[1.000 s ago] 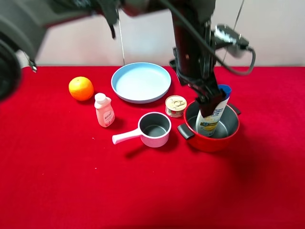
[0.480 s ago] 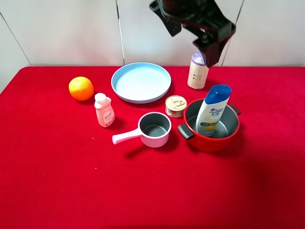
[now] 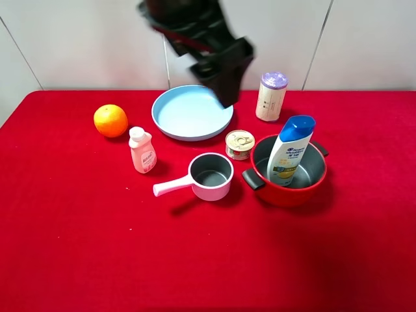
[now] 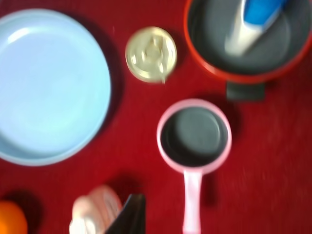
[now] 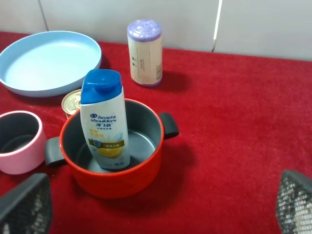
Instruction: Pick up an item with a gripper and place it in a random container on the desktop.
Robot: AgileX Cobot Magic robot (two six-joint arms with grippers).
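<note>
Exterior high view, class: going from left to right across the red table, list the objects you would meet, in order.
orange → small pink-white bottle → pink saucepan → tin can → cylinder with purple lid → shampoo bottle standing in the red pot. The light blue plate overlaps several, so it is left out.

— Where is your left hand?
— My left hand [image 3: 224,81] hangs high above the middle of the surface, the black arm slanting down from the far left. It shows blurred from outside, and my wrist view catches only one dark fingertip [image 4: 129,214], so I cannot tell its jaws.
— And the right?
— My right hand [image 5: 156,207] has its two mesh-faced fingers [image 5: 24,204] spread wide, gripping nothing.
</note>
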